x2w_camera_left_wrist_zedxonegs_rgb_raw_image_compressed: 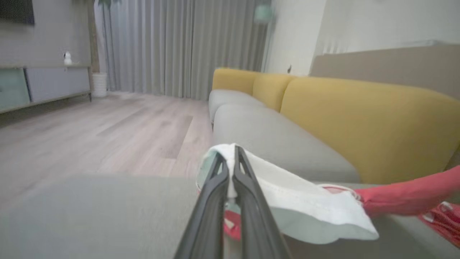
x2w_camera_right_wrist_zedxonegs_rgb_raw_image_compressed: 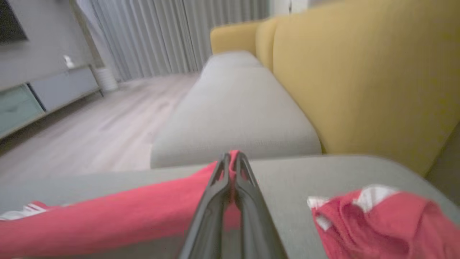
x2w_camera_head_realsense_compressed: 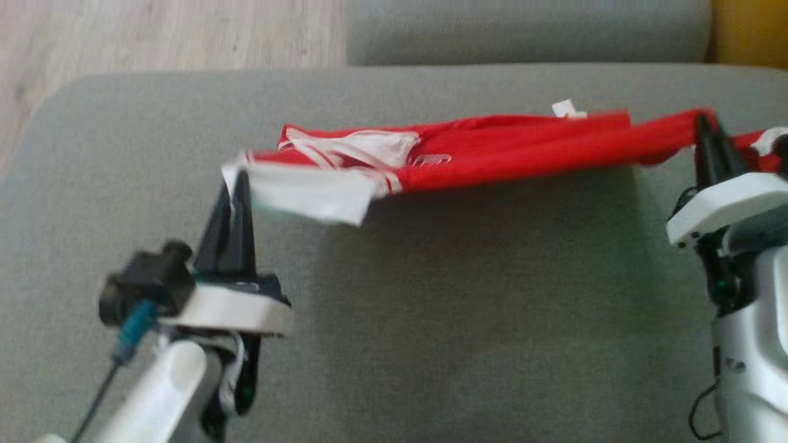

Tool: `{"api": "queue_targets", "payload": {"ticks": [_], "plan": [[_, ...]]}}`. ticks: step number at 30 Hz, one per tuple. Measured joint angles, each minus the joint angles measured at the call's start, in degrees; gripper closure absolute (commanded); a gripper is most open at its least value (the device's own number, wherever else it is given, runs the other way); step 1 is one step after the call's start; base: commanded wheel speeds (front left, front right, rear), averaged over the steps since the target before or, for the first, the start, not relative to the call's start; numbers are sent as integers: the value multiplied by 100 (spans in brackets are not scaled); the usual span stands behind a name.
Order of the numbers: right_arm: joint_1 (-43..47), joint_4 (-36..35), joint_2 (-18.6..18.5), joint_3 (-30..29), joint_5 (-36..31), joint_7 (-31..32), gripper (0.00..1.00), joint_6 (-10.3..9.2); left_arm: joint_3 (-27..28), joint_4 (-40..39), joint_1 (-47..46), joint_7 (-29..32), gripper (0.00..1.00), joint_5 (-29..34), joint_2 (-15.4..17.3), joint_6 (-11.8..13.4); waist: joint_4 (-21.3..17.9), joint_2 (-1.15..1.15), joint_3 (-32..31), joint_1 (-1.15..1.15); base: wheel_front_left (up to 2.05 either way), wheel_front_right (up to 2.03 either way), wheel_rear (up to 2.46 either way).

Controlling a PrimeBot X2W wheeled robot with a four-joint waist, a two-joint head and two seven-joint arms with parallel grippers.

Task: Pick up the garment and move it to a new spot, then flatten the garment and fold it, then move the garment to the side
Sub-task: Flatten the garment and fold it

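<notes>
A: Where is the garment point(x2w_camera_head_realsense_compressed: 492, 154)?
B: It hangs stretched above the grey sofa seat point(x2w_camera_head_realsense_compressed: 431, 320), left pincer point(x2w_camera_head_realsense_compressed: 237, 183) clamped on its white end, right pincer point(x2w_camera_head_realsense_compressed: 703, 125) clamped on red cloth
A: Progress?
B: Lifted; flattening, folding and moving aside seem left

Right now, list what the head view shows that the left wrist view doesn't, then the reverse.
Head view, not left wrist view: the right gripper shut on the red end of the garment, the cloth stretched across to the left gripper, and a small white tag at its far edge.
Left wrist view, not head view: grey curtains and a low sideboard against the wall.
Both: the left gripper shut on the garment's white end, the grey seat cushion and the wooden floor.
</notes>
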Motion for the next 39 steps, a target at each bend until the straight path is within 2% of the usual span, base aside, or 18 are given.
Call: {"api": "queue_targets", "payload": {"ticks": [5, 12, 16, 19, 22, 25, 32, 39], "plan": [[327, -1466, 7, -43, 102, 168, 100, 0, 175, -866, -595, 383, 100, 213, 386, 1, -97, 0, -381, 0, 0, 0, 0], [394, -3550, 16, -328, 42, 781, 100, 0, 402, -2042, -1959, 1181, 100, 558, 907, -77, -319, 0, -659, -1, 0, 0, 0], [315, -4169, 15, -410, -10, 1134, 100, 0, 404, -2210, -2785, 1621, 100, 606, 1022, -254, -411, 0, -617, -1, 0, 0, 0], [109, -4301, 3, -420, -10, 1357, 100, 0, 397, -2062, -3167, 1852, 100, 568, 1015, -378, -449, 0, -486, 0, 0, 0, 0], [-125, -4198, -27, -355, -7, 1515, 100, 0, 376, -1685, -3444, 1970, 100, 464, 989, -525, -473, 0, -257, 1, 0, 0, 0], [-484, -3777, -56, -289, -27, 1564, 100, 0, 364, -1170, -3801, 2022, 100, 426, 933, -673, -493, 0, 52, 1, 0, 0, 0], [-2359, -2181, -168, -30, -505, 1210, 100, 0, 247, 283, -5324, 1942, 100, 606, 723, -1096, -555, 0, 911, 3, 0, 0, 0], [-4281, -415, -112, 87, -1232, 448, 100, 0, 236, 1981, -6826, 1203, 100, 925, 361, -1326, -613, 0, 1589, 3, 0, 0, 0]]}}
